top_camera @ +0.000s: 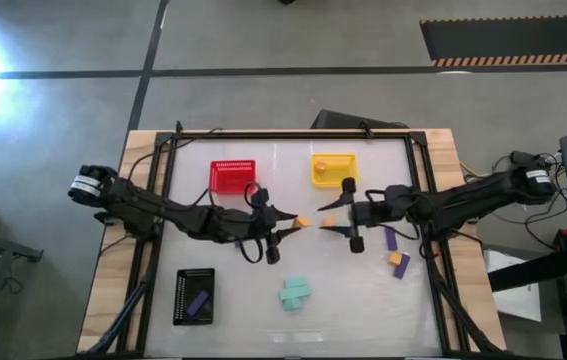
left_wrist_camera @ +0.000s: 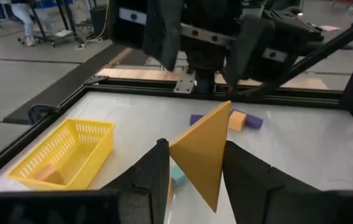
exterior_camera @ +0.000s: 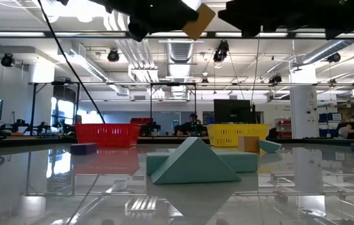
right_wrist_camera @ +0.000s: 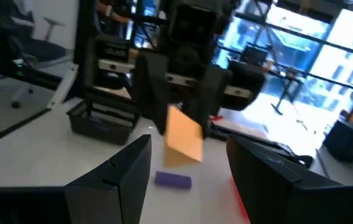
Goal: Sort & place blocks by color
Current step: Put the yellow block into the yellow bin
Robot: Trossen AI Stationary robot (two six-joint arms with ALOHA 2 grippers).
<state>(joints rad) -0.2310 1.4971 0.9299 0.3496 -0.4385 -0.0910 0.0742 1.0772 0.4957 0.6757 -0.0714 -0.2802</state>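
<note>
Table: glossy white top [top_camera: 263,310] in a dark frame, set on a wooden board, standing on grey concrete floor with dark seams. A black-and-orange striped mat lies at upper right of the high view. The low view looks across the reflective surface into a large workshop: exposed ducts, ceiling lamps, monitors, benches, a seated person at centre distance.

No readable writing or labels anywhere.

Baskets in the high view: red basket [top_camera: 233,176] upper centre-left, yellow basket [top_camera: 333,168] upper centre with an orange block [top_camera: 321,166] inside, black basket [top_camera: 194,296] lower left holding a purple block [top_camera: 198,303].

Left gripper [top_camera: 289,222] sits mid-frame, raised off the table, jaws clamped on an orange wedge block [top_camera: 303,222]. The left wrist view shows the wedge [left_wrist_camera: 204,154] pinched between the two dark fingers. Right gripper [top_camera: 331,221] faces it from the right, near but apart, jaws spread and empty; its wrist view frames the wedge [right_wrist_camera: 183,135] between its open fingers without contact.

Loose blocks: teal cluster [top_camera: 296,293] lower centre; a purple block [top_camera: 391,238] and an orange-and-purple pair [top_camera: 400,263] right of centre.

View differences: the low view alone shows the teal cluster as a triangle [exterior_camera: 194,162] fronting flat bars, and the wedge [exterior_camera: 198,21] hanging at top of frame. The left wrist and low views show the yellow basket's [left_wrist_camera: 64,152] mesh wall.
</note>
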